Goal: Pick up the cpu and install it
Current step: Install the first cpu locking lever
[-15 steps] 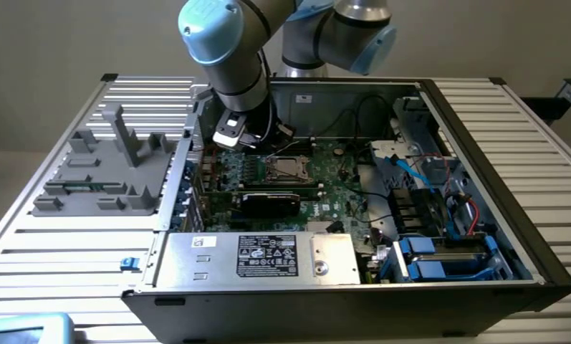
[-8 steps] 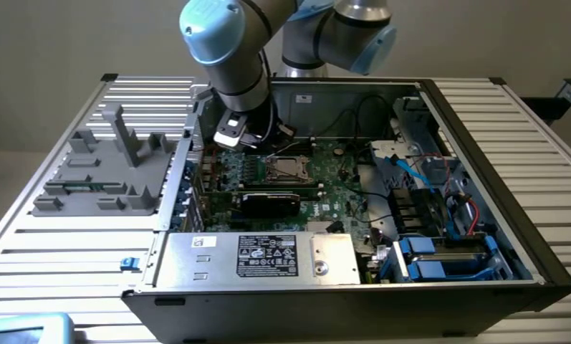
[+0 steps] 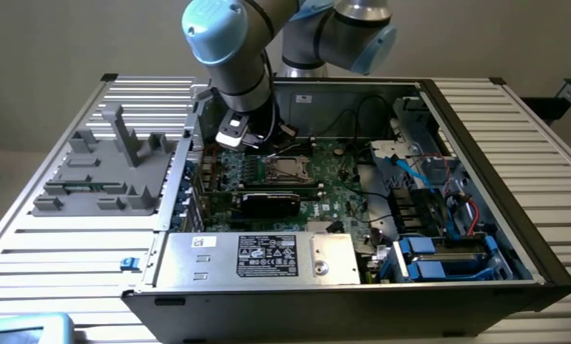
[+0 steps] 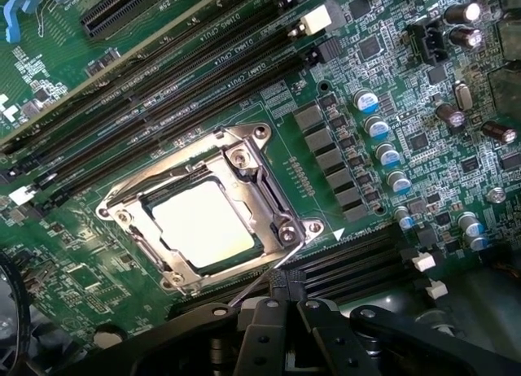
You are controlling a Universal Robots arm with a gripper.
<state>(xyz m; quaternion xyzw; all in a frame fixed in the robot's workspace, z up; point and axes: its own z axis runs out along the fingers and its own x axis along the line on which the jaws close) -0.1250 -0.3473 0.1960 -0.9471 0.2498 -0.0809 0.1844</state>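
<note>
Shiny silver metal top on the cpu (image 4: pixel 203 221), polished metal socket frame (image 4: pixel 244 158), matt black fingers (image 4: pixel 262 323), glossy green motherboard (image 4: pixel 270 96).

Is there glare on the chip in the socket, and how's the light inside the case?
Wrist view: the cpu glares near white. Exterior view: the computer case is dim inside, while the slatted table around it is brightly lit.

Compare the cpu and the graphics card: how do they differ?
The cpu is a small, pale, shiny square; the graphics card is a longer black block. The cpu lies flat inside the socket frame; the graphics card stands up on edge. Both sit on the green motherboard.
</note>
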